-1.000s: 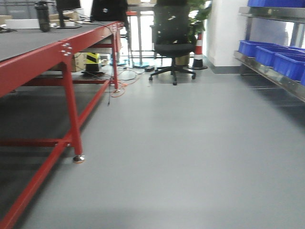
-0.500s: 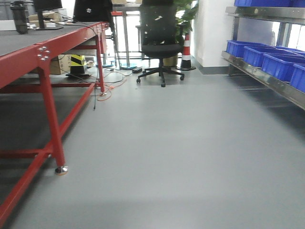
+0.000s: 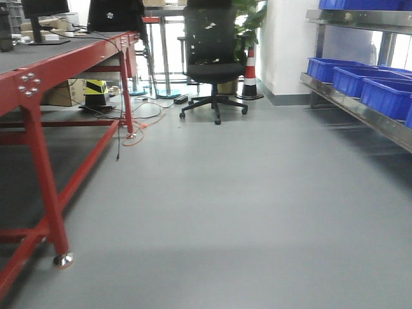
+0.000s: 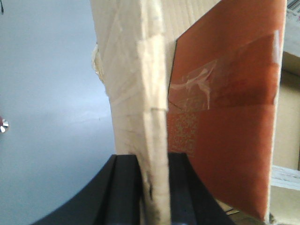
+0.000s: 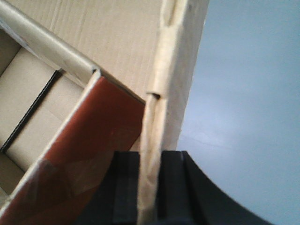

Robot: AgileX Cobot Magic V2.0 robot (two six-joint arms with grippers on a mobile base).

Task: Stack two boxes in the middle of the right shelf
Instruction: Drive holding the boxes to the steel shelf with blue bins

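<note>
As the front view looks down a grey floor (image 3: 244, 212), the steel shelf (image 3: 360, 111) runs along the right side with blue bins (image 3: 335, 67) sitting on it. On the left stands a red-framed bench (image 3: 64, 64). Far back there's a black office chair (image 3: 209, 51) with a red-and-white traffic cone (image 3: 250, 71) just beside it. No carton shows in this view, and no arm either.

Over to the left wrist view: the left claw (image 4: 152, 197) is clenched on a cardboard carton (image 4: 136, 70). Its two black fingers (image 4: 123, 192) pinch the pale corrugated wall edge-on, and the wall rises straight up out of the claw. To the right of that wall hangs an orange-brown flap (image 4: 234, 140), with clear tape (image 4: 201, 82) wrinkled across it. Bare floor lies to the left, beneath the carton.

Now the right wrist view: the right claw (image 5: 149, 187) is clamped the same way, a thin cardboard wall squeezed between its black fingers (image 5: 124, 187). The carton's open inside spreads to the left of the claw, a reddish-brown flap (image 5: 93, 140) folded in close beside it, and grey floor fills the right. Whether both claws grip one and the same carton, these views don't settle. The cardboard is held above the floor, and the wrist views show no shelf near it.
</note>
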